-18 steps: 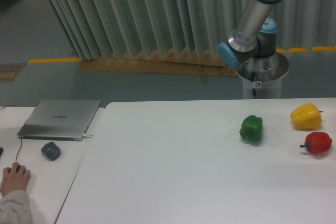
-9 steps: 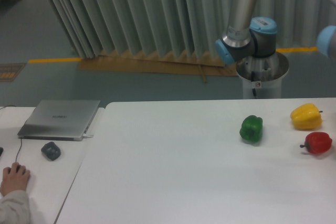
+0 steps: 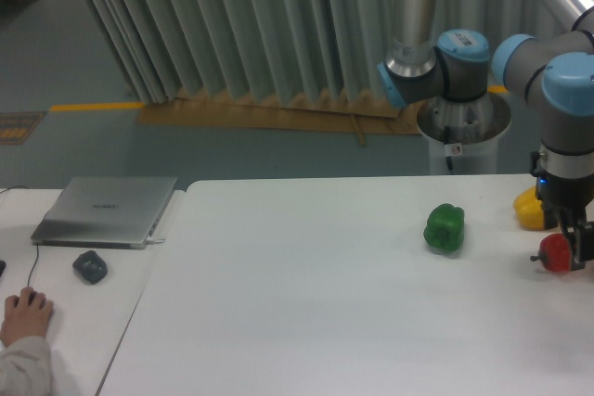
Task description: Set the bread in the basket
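Observation:
Neither the bread nor the basket shows in this view. My gripper (image 3: 575,244) is above the table's right edge, hanging from the grey and blue wrist. It hangs in front of the yellow pepper (image 3: 527,211) and well above the red pepper (image 3: 553,252), covering the red pepper's right side. The dark fingers are partly cut off by the frame edge, so I cannot make out how far apart they stand or whether they hold anything.
A green pepper (image 3: 445,227) stands on the white table (image 3: 325,303) left of the gripper. On the side desk at left lie a closed laptop (image 3: 105,210), a dark mouse-like object (image 3: 90,266) and a person's hand (image 3: 25,315). The arm's base pedestal (image 3: 462,136) stands behind the table.
The arm swung round and its wrist and gripper came into view at the right edge, ending over the red pepper and partly covering the yellow one. The peppers have not moved.

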